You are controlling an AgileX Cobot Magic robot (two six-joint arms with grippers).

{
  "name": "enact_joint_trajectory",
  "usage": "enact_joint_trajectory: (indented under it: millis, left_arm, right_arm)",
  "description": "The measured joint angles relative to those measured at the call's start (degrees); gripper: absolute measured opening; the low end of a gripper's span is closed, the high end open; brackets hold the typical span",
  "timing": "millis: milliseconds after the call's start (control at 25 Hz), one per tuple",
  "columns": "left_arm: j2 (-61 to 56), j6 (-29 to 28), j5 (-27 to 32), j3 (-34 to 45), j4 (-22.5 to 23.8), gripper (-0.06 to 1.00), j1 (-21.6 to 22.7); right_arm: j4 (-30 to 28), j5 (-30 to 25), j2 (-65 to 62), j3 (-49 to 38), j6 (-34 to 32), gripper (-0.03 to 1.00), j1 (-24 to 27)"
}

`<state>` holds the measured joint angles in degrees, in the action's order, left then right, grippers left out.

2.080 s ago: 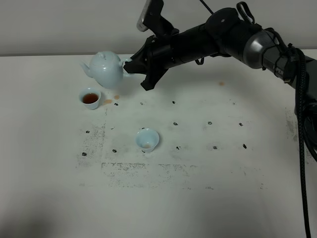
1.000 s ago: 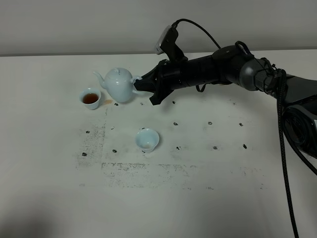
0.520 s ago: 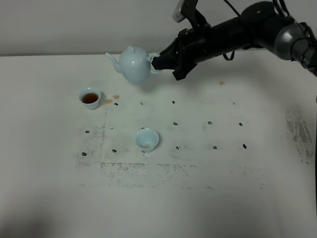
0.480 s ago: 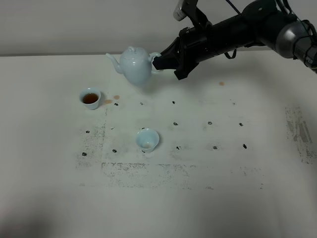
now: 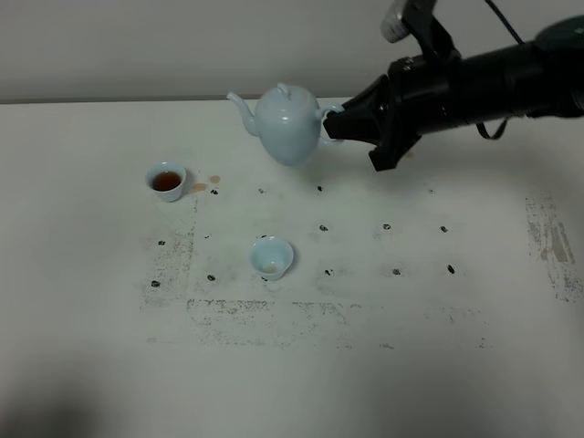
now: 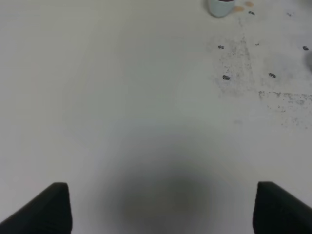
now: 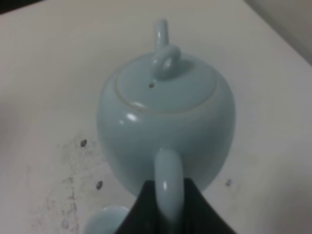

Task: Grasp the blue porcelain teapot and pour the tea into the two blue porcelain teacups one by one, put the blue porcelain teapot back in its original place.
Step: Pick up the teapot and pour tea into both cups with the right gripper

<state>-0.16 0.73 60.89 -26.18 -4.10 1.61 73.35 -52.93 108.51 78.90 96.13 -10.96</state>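
The blue porcelain teapot hangs upright above the table's far middle, its spout pointing left. My right gripper is shut on its loop handle, the black arm reaching in from the right. In the right wrist view the teapot fills the frame, with the gripper clamped on the handle. One teacup at the left holds reddish-brown tea. The other teacup stands below the teapot, towards the front, and looks nearly empty. My left gripper is open over bare table, with the filled teacup far from it.
Small brownish spill spots lie beside the filled cup. Black marks and worn grey patches dot the white tabletop. A pale wall runs behind the far table edge.
The right arm has carried the teapot from beside the filled cup up and to the right, and the pot now sits level. Both cups have stayed in place.
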Motion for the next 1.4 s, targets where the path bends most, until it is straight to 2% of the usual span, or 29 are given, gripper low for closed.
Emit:
enact_joint_trajectory:
  millis: [120,280,760,1040,1200,1400]
  left_arm:
    - [0.0,0.0,0.0,0.0,0.0,0.72,0.0]
    - [0.0,0.0,0.0,0.0,0.0,0.72,0.0]
    - [0.0,0.0,0.0,0.0,0.0,0.72,0.0]
    - [0.0,0.0,0.0,0.0,0.0,0.72,0.0]
    - [0.0,0.0,0.0,0.0,0.0,0.72,0.0]
    - [0.0,0.0,0.0,0.0,0.0,0.72,0.0]
  right_arm:
    - [4.4,4.7,-5.7,-11.3,5.1,0.04,1.4]
    - [4.5,10.4,-8.3,-18.7,7.2,0.04,1.8]
    - [-0.9,11.3,-8.4,-24.7,6.8,0.04,1.3]
    - [-2.6,18.5,-8.4,-25.0,5.6,0.04,-4.2]
    - [-5.8,20.4,-8.4,-25.0,2.5,0.04,-6.3]
    - [-10.8,20.4,-8.9,-25.0,-1.6,0.04,-6.6]
